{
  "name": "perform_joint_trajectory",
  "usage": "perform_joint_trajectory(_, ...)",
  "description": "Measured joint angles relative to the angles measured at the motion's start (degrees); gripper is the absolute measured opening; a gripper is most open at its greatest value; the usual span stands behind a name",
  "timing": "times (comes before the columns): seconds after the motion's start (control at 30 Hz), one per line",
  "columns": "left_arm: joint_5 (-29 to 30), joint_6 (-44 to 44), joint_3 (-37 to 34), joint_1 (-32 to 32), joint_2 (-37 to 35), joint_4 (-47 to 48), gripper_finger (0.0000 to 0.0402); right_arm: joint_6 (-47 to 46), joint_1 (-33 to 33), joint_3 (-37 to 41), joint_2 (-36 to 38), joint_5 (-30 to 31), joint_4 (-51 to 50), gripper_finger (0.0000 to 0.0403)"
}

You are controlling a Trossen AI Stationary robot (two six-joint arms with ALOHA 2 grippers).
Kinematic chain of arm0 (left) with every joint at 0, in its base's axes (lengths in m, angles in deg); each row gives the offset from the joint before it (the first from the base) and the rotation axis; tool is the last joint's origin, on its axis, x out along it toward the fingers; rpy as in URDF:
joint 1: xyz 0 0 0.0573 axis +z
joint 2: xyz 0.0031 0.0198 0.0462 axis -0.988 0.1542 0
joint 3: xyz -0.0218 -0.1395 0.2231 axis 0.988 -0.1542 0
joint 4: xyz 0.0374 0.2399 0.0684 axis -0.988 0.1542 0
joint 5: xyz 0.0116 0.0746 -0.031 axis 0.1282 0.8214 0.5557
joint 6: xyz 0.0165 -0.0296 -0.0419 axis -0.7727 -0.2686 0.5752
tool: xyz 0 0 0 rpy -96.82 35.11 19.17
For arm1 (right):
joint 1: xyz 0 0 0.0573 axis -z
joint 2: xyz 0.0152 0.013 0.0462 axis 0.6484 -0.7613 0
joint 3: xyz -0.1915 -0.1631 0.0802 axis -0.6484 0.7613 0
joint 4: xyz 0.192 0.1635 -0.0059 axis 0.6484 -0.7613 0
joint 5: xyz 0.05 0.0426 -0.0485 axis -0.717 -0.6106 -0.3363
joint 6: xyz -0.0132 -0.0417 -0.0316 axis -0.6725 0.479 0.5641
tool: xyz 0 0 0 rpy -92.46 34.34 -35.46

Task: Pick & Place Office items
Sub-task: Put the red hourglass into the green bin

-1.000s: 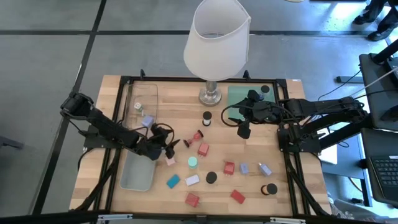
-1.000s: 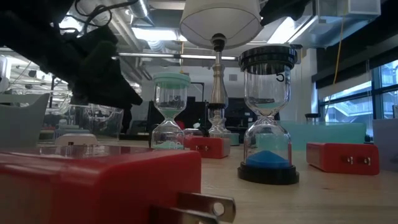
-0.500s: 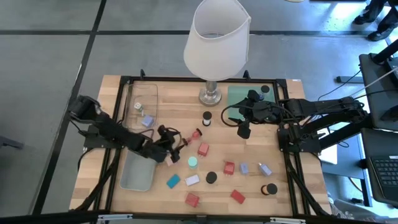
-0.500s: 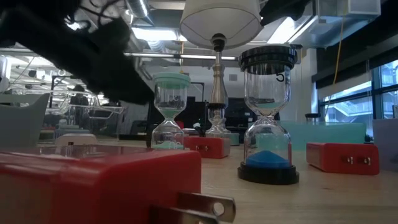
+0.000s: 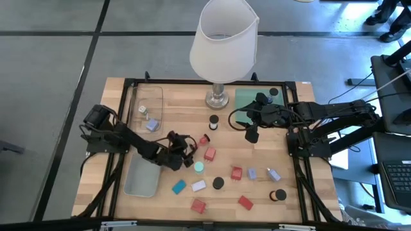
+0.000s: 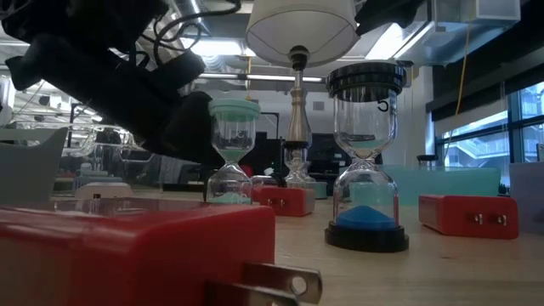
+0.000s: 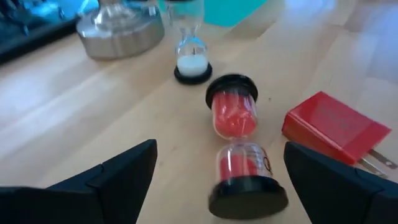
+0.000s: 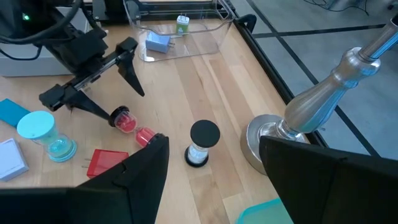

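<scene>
Currently: red hourglass (image 7: 239, 146) lying toppled mid-table, long axis toward 2 o'clock from the left gripper (image 7: 217, 180), whose spread fingers flank its near cap without touching; right gripper (image 5: 252, 133), part-open and empty, waits well apart at 2 o'clock.

A toppled sand timer (image 7: 239, 155) lies between the left gripper's (image 7: 217, 180) jaws.
</scene>
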Motion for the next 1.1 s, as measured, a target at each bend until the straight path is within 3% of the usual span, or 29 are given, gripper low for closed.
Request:
perform_joint_trajectory(0.2,-2.27,3.84,-1.30,0.08,0.00,0.58,0.0349,-0.01,-0.01,0.00,-0.01,0.00,0.00,0.0253)
perform_joint_trajectory(1.1,-1.12,6.28,-2.03,0.72,4.56,-4.37,0.0349,0.00,-0.01,0.00,-0.02,0.00,0.11,0.0253)
